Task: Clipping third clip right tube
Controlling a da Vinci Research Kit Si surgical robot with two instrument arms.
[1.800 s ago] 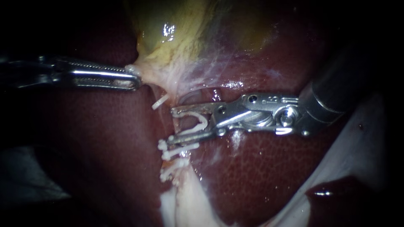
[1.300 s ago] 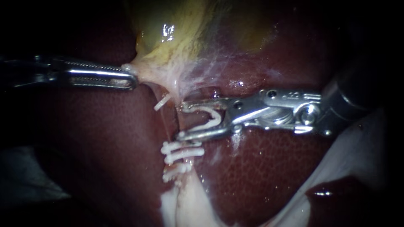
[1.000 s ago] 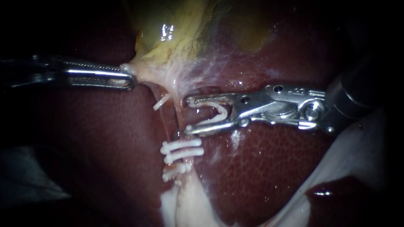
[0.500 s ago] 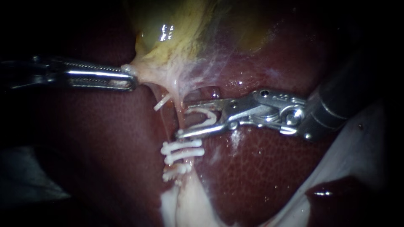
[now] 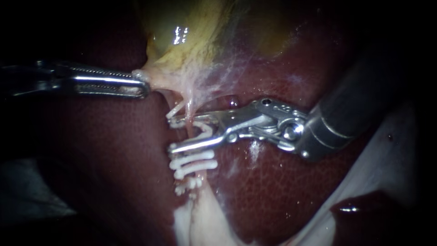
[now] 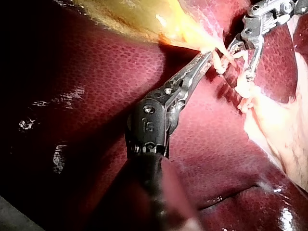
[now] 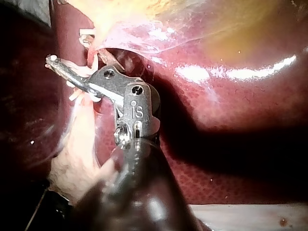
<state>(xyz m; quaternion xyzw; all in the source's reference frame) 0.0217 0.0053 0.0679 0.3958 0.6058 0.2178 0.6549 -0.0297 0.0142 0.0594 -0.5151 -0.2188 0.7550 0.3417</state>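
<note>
Around the tube (image 5: 188, 113), the right instrument (image 5: 174, 135)'s clip (image 5: 205, 129) is partly hidden.

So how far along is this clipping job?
Done: white clips already sit across the tube. In hand: the left instrument grips the edge of the gallbladder, and the right instrument straddles the tube just above them with a new clip, not yet closed. Left: squeeze it shut and withdraw.
</note>
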